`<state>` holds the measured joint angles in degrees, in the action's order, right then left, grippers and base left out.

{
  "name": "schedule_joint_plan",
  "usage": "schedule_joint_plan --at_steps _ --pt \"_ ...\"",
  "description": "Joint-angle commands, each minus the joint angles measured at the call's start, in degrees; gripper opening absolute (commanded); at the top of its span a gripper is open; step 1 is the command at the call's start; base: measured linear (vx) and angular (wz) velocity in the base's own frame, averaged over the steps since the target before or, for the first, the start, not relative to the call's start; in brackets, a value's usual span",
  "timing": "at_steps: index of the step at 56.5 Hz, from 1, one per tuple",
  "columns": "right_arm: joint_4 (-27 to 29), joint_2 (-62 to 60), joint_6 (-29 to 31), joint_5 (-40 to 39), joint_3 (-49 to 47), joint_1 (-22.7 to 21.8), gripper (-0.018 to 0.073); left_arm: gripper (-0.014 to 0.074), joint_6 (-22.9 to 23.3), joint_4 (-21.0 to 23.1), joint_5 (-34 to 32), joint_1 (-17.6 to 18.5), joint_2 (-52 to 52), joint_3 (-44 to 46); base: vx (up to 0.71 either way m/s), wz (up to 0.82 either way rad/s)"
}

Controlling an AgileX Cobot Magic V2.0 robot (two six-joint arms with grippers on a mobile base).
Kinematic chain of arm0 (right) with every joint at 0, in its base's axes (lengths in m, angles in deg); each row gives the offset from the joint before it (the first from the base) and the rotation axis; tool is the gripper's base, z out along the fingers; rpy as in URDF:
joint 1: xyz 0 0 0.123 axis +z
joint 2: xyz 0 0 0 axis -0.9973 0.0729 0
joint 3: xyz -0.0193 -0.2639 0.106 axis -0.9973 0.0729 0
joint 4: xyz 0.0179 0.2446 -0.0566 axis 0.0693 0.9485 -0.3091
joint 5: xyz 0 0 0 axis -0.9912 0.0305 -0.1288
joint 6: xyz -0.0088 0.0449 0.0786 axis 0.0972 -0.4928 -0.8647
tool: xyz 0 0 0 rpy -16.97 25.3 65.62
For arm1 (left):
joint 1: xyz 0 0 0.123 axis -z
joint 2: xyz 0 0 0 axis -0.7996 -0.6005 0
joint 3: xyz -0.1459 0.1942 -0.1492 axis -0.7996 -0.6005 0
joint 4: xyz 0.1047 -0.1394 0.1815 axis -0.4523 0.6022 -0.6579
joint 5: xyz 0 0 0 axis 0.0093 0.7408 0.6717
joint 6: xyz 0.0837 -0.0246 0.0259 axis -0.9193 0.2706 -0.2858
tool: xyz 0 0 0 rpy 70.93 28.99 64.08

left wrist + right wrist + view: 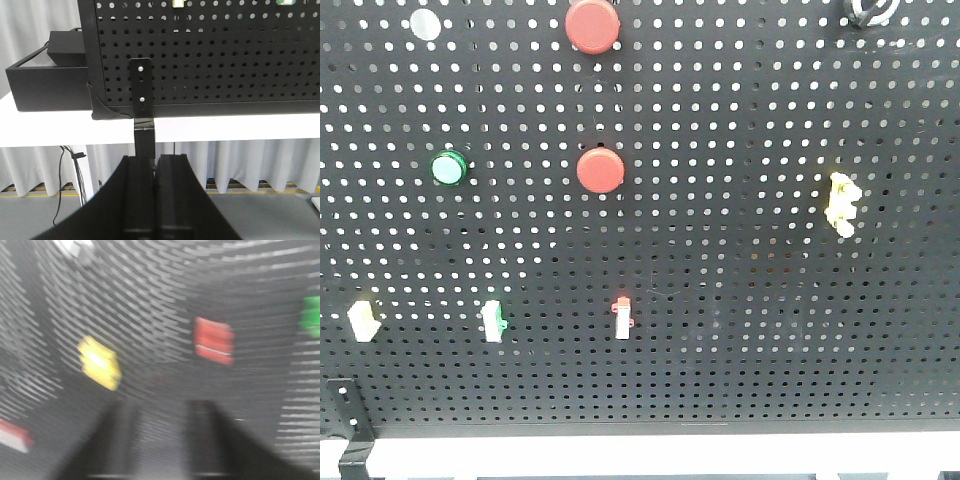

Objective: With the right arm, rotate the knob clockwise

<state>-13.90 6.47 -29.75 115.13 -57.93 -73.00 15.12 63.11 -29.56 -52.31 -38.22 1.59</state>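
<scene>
Front view showing black pegboard point(720, 250) filling frame. Knob point(868, 10) sitting at top right edge, mostly cropped, silver rim just visible. Silver disc point(425, 24) at top left, two red buttons point(593, 25) point(600, 171) stacked near centre, green button point(448, 167) left of lower one. Yellow switch point(841, 203) hanging on right side, well below knob. Row of small switches lower down: cream point(363, 318), green-white point(495, 321), red-white point(621, 318). No arm showing in this view.

Left wrist view looking at pegboard's lower left corner, bracket point(141, 87) bolted on, white table point(60, 131) under it, black box point(47, 75) at left. Left gripper point(156, 200) pointing at bracket post, fingers pressed together, holding nothing.

Right wrist view heavily motion-blurred. Right gripper point(162, 440) facing pegboard, two dark fingers point(117, 440) standing apart, nothing between them, touching nothing. Knob point(75, 250) smearing as bright blob at top left, well apart from fingers. Yellow switch point(100, 362) sitting left of centre, red switch point(214, 340) right of centre, green one point(311, 316) at right edge.
</scene>
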Motion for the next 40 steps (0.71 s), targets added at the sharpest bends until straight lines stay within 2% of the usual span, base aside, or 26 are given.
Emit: schedule_joint_plan --at_steps 1,3,9,19,27,40 --pt "1.35 -4.46 10.89 -8.42 5.87 -2.72 0.0021 -0.0006 0.0 0.39 -4.67 0.19 0.46 -1.5 0.0 0.0" --pt "3.05 -6.68 13.82 -10.17 8.5 -3.92 -0.0016 -0.0006 0.0 0.39 -4.67 0.19 0.46 -1.5 0.0 0.0" --pt "8.86 -12.59 19.5 -16.29 15.81 -8.65 -0.0014 -0.0006 0.0 0.39 -4.67 0.19 0.46 -1.5 0.0 0.0" --pt "18.01 -20.74 19.35 -29.36 27.94 -15.51 -0.0012 -0.0006 0.0 0.39 -4.67 0.19 0.46 -1.5 0.0 0.0" --pt "19.22 -21.45 19.29 -37.17 36.84 -15.63 -0.0009 -0.0006 0.0 0.39 -4.67 0.19 0.46 -1.5 0.0 0.0" --pt "20.1 -21.78 17.91 -43.64 51.6 -15.63 -0.0008 -0.0006 0.0 0.39 -4.67 0.19 0.46 -1.5 0.0 0.0"
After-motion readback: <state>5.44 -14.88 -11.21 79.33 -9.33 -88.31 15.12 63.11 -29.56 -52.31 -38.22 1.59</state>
